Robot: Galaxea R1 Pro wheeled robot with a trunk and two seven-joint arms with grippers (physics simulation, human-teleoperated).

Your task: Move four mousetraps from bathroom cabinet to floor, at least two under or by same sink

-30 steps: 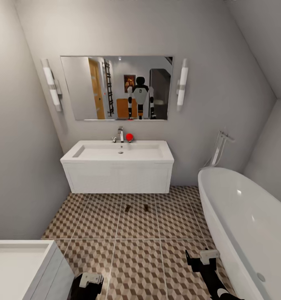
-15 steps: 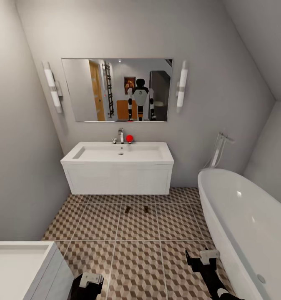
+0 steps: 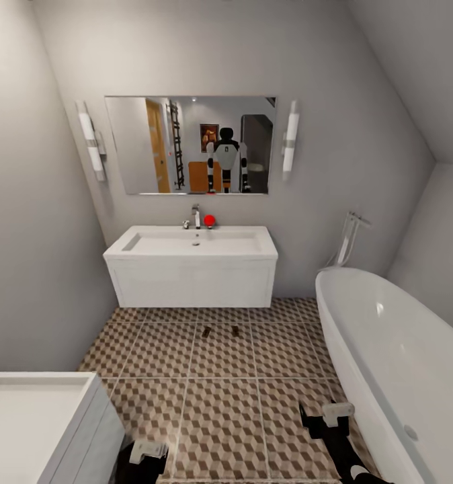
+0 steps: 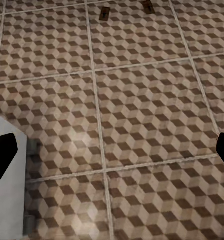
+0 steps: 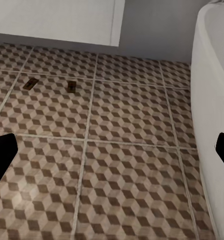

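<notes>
- No brand, label or readable writing appears anywhere.
- Two mousetraps (image 3: 206, 331) (image 3: 235, 331) lie side by side, apart, on the bathroom floor (image 3: 220, 403), just in front of the sink (image 3: 194, 272), on the second tile row out from it.
- The head view adds the mirror (image 3: 189, 144), a chrome tap (image 3: 196, 216) and a small red object (image 3: 209, 220) at the sink's back edge, and the bathtub (image 3: 394, 363).
- The left gripper (image 4: 112, 150) has fingers spread wide with nothing between them; its view shows both traps (image 4: 104, 13) (image 4: 148, 6).
- The right gripper (image 5: 112, 150) is likewise wide and empty; its view shows the traps (image 5: 30, 84) (image 5: 71, 86) near the sink's front.
</notes>
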